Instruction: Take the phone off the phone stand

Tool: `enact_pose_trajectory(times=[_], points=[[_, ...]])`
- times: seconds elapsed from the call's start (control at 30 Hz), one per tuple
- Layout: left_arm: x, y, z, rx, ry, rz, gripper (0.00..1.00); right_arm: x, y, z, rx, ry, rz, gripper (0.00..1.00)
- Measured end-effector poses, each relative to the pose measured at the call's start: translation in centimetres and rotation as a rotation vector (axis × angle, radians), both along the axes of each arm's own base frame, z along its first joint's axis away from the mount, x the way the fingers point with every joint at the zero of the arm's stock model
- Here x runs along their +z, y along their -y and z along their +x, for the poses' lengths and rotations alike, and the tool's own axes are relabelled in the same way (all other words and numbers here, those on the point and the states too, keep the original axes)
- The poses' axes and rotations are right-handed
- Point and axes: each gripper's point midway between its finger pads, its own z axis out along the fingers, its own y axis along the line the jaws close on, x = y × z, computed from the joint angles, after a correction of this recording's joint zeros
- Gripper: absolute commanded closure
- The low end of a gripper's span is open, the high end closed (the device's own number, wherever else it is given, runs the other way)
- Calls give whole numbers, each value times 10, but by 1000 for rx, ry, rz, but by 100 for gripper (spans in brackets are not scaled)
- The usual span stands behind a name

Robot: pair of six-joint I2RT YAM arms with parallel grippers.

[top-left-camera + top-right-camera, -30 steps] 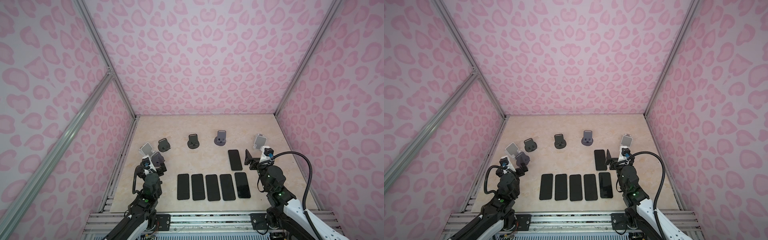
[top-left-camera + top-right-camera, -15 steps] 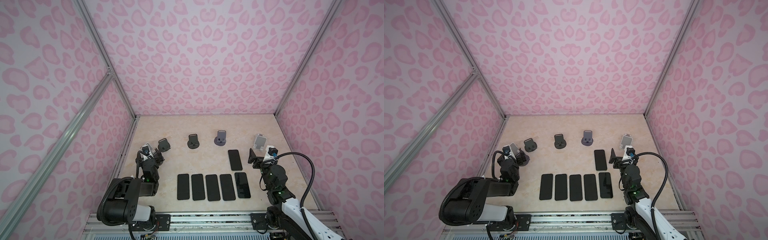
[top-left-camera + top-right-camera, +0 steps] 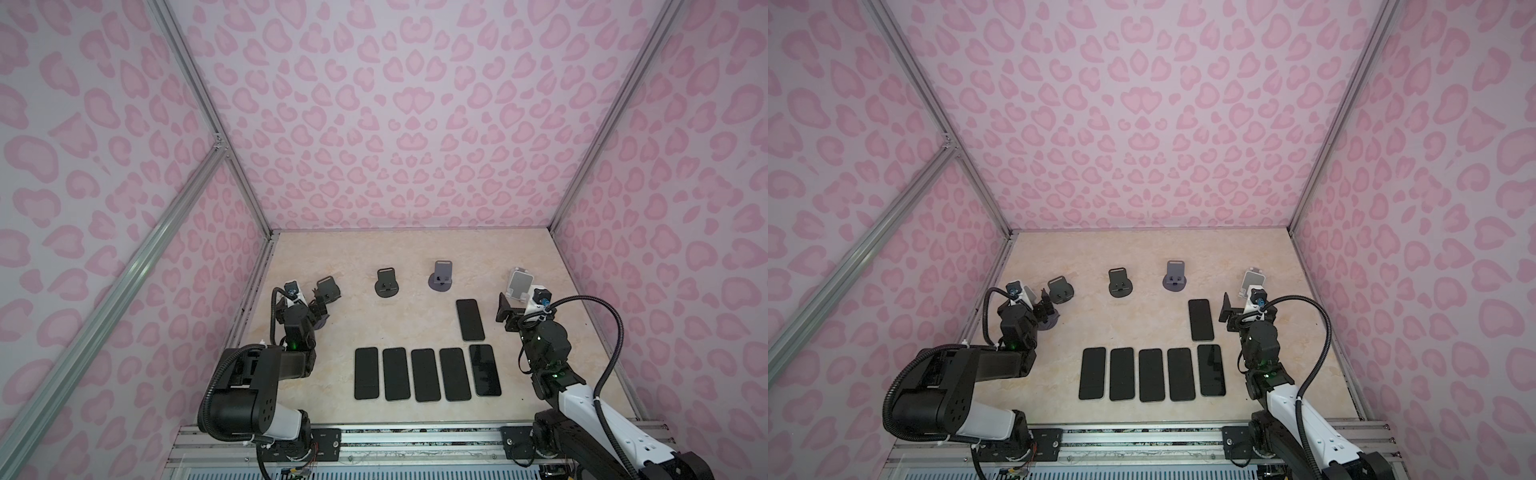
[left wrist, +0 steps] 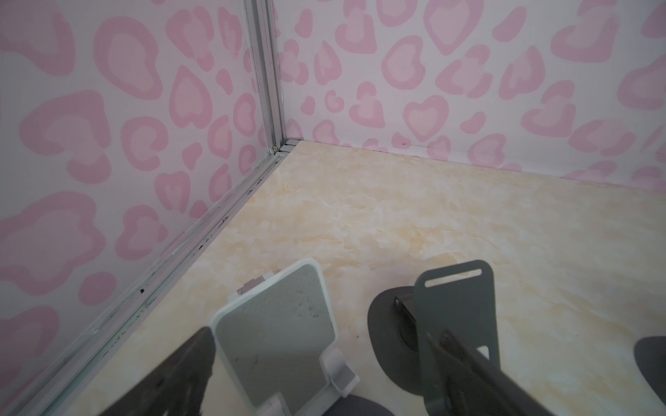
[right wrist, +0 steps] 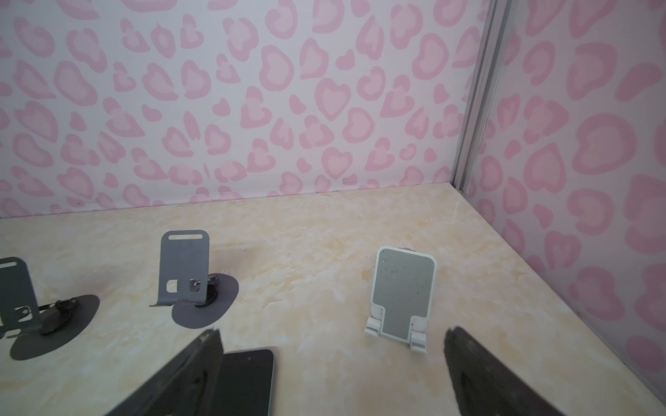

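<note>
Right gripper (image 5: pixel 333 330) gapes empty just before the white stand (image 5: pixel 403 295) (already bare); phone (image 5: pixel 248 381) lies flat beside it, so removal looks done.

Black jointed arms (image 3: pixel 249 386) with white shells (image 3: pixel 582 405), looping black cables (image 3: pixel 614 332), green lights (image 3: pixel 294 344).

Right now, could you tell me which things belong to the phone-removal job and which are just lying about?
Job: left gripper, open, near left white stand; right gripper, open, facing right white stand (both empty).
Lying about: row of five phones; single phone; grey stand; black stand.
</note>
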Motion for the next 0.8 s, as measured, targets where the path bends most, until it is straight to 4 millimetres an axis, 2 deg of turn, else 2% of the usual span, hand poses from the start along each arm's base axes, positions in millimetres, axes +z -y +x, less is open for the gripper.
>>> enact_pose_trajectory(times=[0.3, 0.47, 0.6, 0.7, 0.8], points=[[0, 1, 0, -8, -1, -2, 2, -31, 10, 15, 6, -87, -165, 2], [0, 1, 1, -8, -1, -2, 2, -67, 12, 24, 28, -153, -187, 1], [0, 1, 1, -8, -1, -2, 2, -98, 3, 25, 91, -179, -214, 0], [0, 1, 1, -8, -1, -2, 2, -105, 8, 19, 63, -159, -217, 0], [0, 1, 1, -7, -1, -2, 2, -100, 12, 27, 22, -125, -220, 0]])
